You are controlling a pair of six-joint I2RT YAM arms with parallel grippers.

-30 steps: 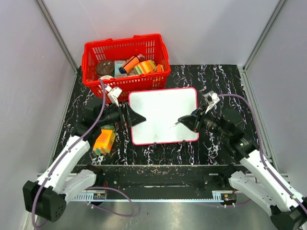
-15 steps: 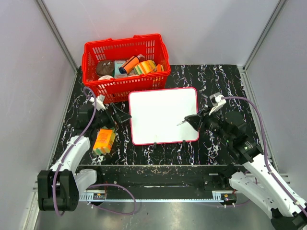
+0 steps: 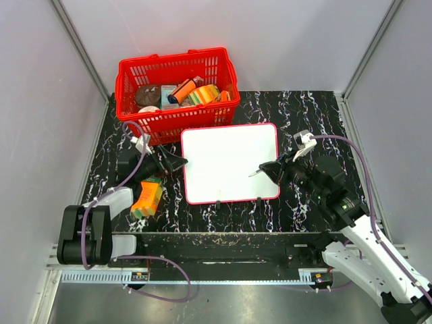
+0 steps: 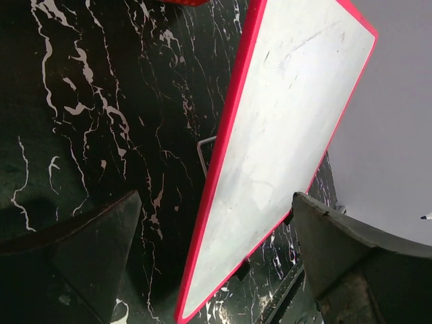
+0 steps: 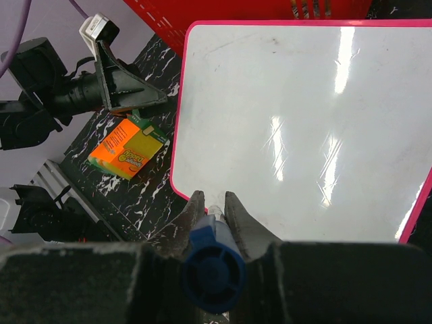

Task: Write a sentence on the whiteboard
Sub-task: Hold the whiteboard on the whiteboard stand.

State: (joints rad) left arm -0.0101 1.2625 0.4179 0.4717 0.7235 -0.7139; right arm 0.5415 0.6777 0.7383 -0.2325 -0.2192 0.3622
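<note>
Here, the black marbled table (image 3: pixel 304 115) carries a red basket (image 3: pixel 175 123) at its far left, and the whiteboard (image 3: pixel 229 158) stands propped at a slant mid-table, just near of the basket. The left gripper (image 3: pixel 174 164) hangs just left of the board's left edge, jaws spread wide and holding nothing, while the right gripper (image 3: pixel 270 169) sits over the board's right edge, clamped on a blue marker (image 5: pixel 214 270) whose tip points left over the white face. An orange pack (image 3: pixel 146 198) lies just near of the left gripper.
</note>
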